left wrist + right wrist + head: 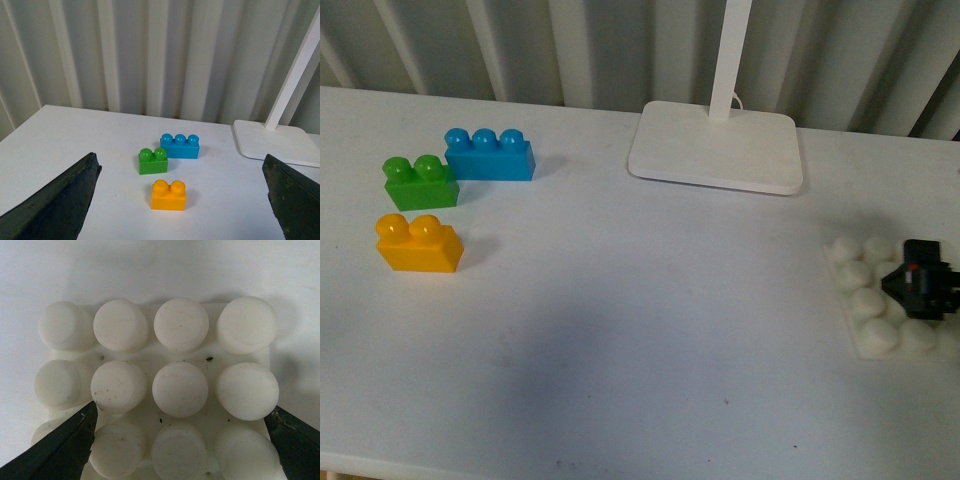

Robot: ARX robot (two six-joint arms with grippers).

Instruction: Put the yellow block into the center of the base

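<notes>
Yellow block [418,243] at table's 9 o'clock, untouched. Base [860,300] at 3 o'clock, well apart.
Left gripper [180,162] spread wide, empty. Right gripper [181,412] spread wide, empty, over base.
Risks: left finger snags green brick [420,182], just beside block at its 12 o'clock; right gripper obstructs base center; loose base slides under press.
Count: one yellow block, one green brick, one blue brick [489,154], one base, one lamp stand [716,146].

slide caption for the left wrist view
Open left hand looks toward the yellow block, green brick and blue brick beyond it, on a white table.
</notes>
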